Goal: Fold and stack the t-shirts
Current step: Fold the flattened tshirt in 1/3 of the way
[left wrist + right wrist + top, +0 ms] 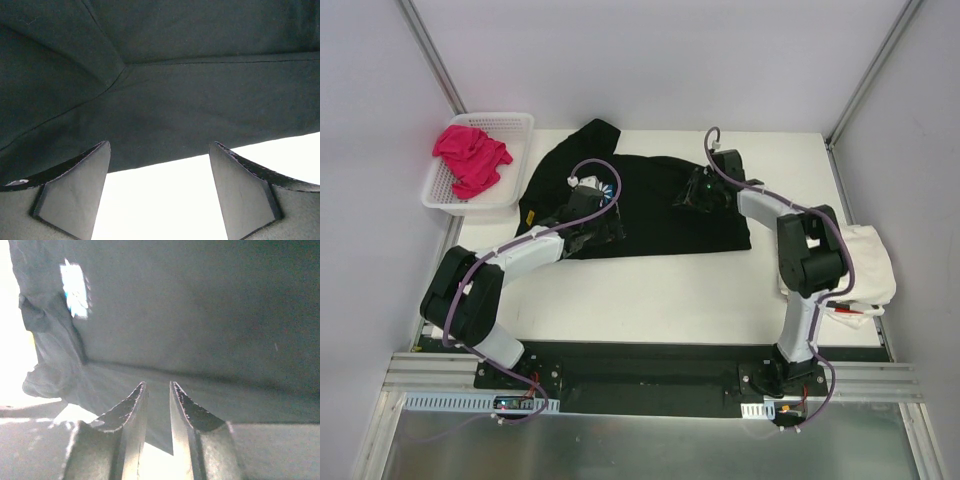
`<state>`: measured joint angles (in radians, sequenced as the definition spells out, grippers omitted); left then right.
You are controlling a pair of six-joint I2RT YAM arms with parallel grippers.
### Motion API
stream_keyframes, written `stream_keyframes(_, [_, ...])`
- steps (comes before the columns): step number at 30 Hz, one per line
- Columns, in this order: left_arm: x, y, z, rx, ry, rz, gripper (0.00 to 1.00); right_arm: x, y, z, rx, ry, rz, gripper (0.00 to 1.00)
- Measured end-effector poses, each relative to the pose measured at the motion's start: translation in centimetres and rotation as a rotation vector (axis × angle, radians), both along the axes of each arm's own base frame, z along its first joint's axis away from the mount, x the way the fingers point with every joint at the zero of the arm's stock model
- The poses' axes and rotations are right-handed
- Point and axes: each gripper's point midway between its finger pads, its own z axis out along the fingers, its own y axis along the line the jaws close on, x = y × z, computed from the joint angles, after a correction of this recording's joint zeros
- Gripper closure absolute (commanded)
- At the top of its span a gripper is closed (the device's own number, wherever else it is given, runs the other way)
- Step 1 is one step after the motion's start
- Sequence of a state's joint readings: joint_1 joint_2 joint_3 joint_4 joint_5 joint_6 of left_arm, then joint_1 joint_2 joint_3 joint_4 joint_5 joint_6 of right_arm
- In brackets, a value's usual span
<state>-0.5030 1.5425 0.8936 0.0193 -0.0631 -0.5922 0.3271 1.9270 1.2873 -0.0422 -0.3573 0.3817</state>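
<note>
A black t-shirt (655, 205) lies spread across the back of the table, its blue patch (611, 189) showing beside my left arm. My left gripper (605, 233) hovers at the shirt's near left edge. Its jaws (161, 143) are open wide, with only bare table between them and the black hem (165, 125) just ahead. My right gripper (700, 195) sits on the shirt's right half. In the right wrist view its fingers (157, 384) stand narrowly apart, holding none of the black cloth (160, 420). A pink t-shirt (470, 158) lies in the basket. Cream-white t-shirts (868, 262) are piled at the right edge.
The white mesh basket (515, 125) stands at the back left corner. Enclosure walls and metal posts close in the table on the left, right and back. Bare white table (650, 300) lies between the black shirt and the arm bases.
</note>
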Motion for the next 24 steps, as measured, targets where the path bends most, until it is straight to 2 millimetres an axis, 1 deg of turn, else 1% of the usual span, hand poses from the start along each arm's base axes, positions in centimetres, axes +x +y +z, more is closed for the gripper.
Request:
stream_keyframes(3, [0.1, -0.1, -0.1, -0.002, -0.002, -0.001, 0.21, 2.9, 1.3, 0.5, 0.018, -0.04, 0.009, 0.73])
stream_keyframes(5, [0.2, -0.1, 0.0, 0.0, -0.004, -0.002, 0.21, 4.3, 1.5, 0.1, 0.021, -0.047, 0.005, 0.73])
stream_keyframes(7, [0.3, -0.1, 0.2, 0.001, -0.008, -0.004, 0.21, 5.1, 1.7, -1.1, 0.017, -0.035, 0.003, 0.74])
stream_keyframes(8, [0.3, -0.1, 0.3, 0.0, -0.011, -0.005, 0.21, 5.1, 1.7, -1.7, 0.014, -0.024, 0.002, 0.74])
stream_keyframes(9, [0.3, -0.1, 0.7, 0.0, -0.015, -0.006, 0.21, 5.0, 1.5, -2.8, 0.009, -0.002, 0.001, 0.74])
stream_keyframes(12, [0.4, 0.0, 2.3, -0.002, -0.043, -0.011, 0.21, 4.0, 1.5, -4.7, 0.021, 0.048, -0.001, 0.74])
stream_keyframes(15, [0.6, 0.4, 5.0, 0.008, -0.098, -0.012, 0.21, 3.6, 1.5, -4.7, 0.051, 0.039, -0.006, 0.74])
stream_keyframes(17, [0.7, 0.8, 7.1, 0.009, -0.144, -0.01, 0.21, 2.5, 1.4, -4.8, 0.072, 0.044, -0.01, 0.74])
stream_keyframes(21, [0.6, 2.3, 11.2, 0.018, -0.232, 0.012, 0.2, -0.7, 0.7, -4.8, 0.095, 0.08, -0.021, 0.74])
stream_keyframes(22, [0.4, 2.9, 12.2, 0.023, -0.254, 0.021, 0.2, -1.7, 0.4, -4.8, 0.096, 0.092, -0.026, 0.74])
stream_keyframes(23, [0.3, 3.5, 13.2, 0.027, -0.277, 0.035, 0.2, -3.2, 0.0, -5.0, 0.095, 0.11, -0.03, 0.74])
stream_keyframes(24, [0.2, 4.3, 14.1, 0.033, -0.298, 0.048, 0.2, -4.1, -0.3, -4.9, 0.097, 0.12, -0.032, 0.74])
